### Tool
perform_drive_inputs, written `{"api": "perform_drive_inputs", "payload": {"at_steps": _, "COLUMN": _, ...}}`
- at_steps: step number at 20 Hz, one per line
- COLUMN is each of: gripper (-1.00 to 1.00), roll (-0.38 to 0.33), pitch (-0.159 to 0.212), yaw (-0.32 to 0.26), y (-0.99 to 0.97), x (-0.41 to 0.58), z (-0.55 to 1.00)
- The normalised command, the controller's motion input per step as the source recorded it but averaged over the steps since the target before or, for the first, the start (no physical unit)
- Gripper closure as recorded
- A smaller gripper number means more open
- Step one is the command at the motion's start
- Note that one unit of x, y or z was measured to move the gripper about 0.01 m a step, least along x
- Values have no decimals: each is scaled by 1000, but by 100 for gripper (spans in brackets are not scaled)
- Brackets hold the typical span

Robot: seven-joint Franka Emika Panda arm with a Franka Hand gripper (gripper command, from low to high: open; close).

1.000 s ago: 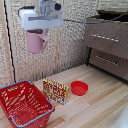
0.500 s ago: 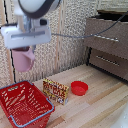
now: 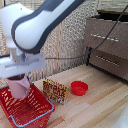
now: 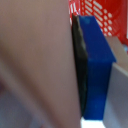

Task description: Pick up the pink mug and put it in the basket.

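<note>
My gripper (image 3: 20, 79) is shut on the pink mug (image 3: 20, 88) and holds it just above the red basket (image 3: 31, 108) at the exterior view's left, the mug's base near the basket's rim. The white gripper block sits right over the mug, hiding the fingers there. In the wrist view the pink mug (image 4: 35, 65) fills most of the picture, pressed against a blue fingertip (image 4: 97, 70), with the basket's red mesh (image 4: 100, 12) behind. The wooden tabletop (image 3: 95, 107) lies under everything.
A low red bowl (image 3: 79, 88) sits on the tabletop to the exterior view's right of the basket. A small printed box (image 3: 55, 91) stands between basket and bowl. A dark wooden drawer cabinet (image 3: 107, 40) stands at the back right.
The arm has carried the mug toward the exterior view's left and down, from high above the table to just over the basket.
</note>
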Motion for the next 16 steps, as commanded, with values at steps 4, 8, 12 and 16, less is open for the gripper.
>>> {"api": "perform_drive_inputs", "payload": {"at_steps": 4, "gripper": 100, "roll": -85, "pitch": 0, "yaw": 92, "y": 0, "x": 91, "z": -551}}
{"api": "perform_drive_inputs", "payload": {"at_steps": 8, "gripper": 100, "roll": -59, "pitch": -2, "yaw": 87, "y": 0, "x": 141, "z": -415}}
{"api": "perform_drive_inputs", "payload": {"at_steps": 12, "gripper": 100, "roll": -7, "pitch": -48, "yaw": 62, "y": 0, "x": 104, "z": -263}}
{"api": "perform_drive_inputs", "payload": {"at_steps": 16, "gripper": -100, "roll": 0, "pitch": -97, "yaw": 45, "y": 0, "x": 11, "z": -2}}
